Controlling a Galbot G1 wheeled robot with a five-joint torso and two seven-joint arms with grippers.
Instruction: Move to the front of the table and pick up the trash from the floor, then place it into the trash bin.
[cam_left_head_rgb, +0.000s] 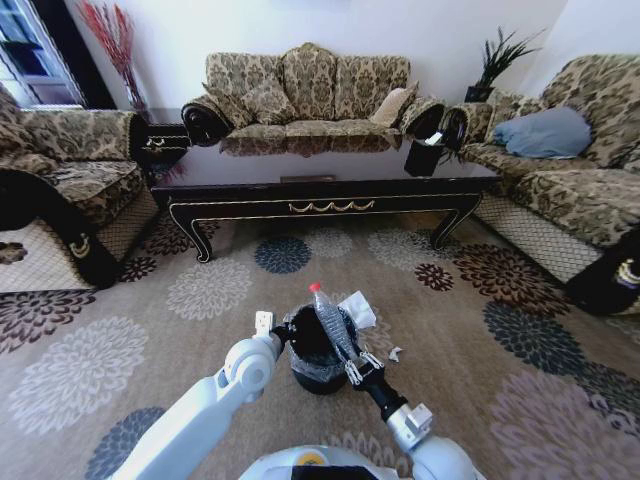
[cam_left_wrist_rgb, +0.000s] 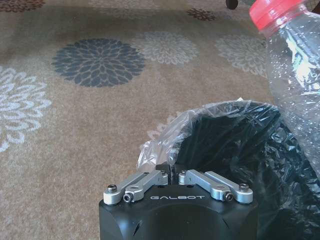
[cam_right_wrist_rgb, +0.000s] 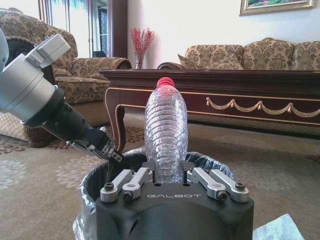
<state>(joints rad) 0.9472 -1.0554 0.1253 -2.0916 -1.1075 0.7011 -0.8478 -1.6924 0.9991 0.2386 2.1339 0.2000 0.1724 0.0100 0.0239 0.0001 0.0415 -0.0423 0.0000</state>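
The trash bin (cam_left_head_rgb: 318, 378), black with a shiny liner, stands on the carpet just in front of me. My left gripper (cam_left_head_rgb: 284, 334) is shut on the liner at its rim (cam_left_wrist_rgb: 165, 145). My right gripper (cam_left_head_rgb: 353, 366) is opening around the base of a clear ribbed bottle with a red cap (cam_left_head_rgb: 328, 318), upright over the bin's mouth (cam_right_wrist_rgb: 95, 180). In the right wrist view the bottle (cam_right_wrist_rgb: 166, 130) rises from between the fingers. A crumpled white tissue (cam_left_head_rgb: 360, 308) lies on the floor beside the bin, with a small scrap (cam_left_head_rgb: 395, 353) to its right. The table (cam_left_head_rgb: 320, 190) stands beyond.
Patterned sofas flank the carpet on the left (cam_left_head_rgb: 70, 170), at the back (cam_left_head_rgb: 310, 95) and on the right (cam_left_head_rgb: 570, 170). Open floral carpet (cam_left_head_rgb: 210, 290) lies between the bin and the table. A small dark side cabinet (cam_left_head_rgb: 165, 145) sits at the back left.
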